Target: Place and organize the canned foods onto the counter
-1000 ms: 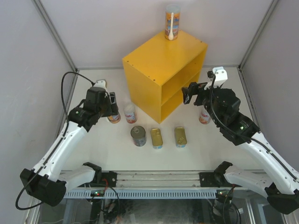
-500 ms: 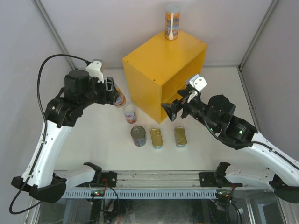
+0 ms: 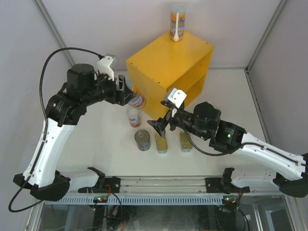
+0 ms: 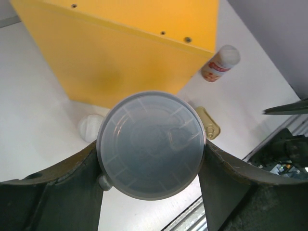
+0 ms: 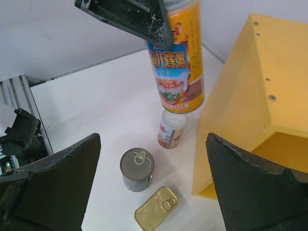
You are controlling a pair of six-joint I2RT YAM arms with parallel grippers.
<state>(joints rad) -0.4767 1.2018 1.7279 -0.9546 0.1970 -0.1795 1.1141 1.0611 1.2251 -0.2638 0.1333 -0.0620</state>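
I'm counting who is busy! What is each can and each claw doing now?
left gripper, shut on held can
held can, in the air beside yellow counter
right gripper, open, empty, above flat tins
top can, upright on counter
small can, upright on table
round tin, upright, sealed
flat tins, lying on table, sealed

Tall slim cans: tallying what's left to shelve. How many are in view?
4: top can on the counter; lifted can in the jaws of the left gripper; table can standing nearby; side can right of the counter, left-wrist view only.
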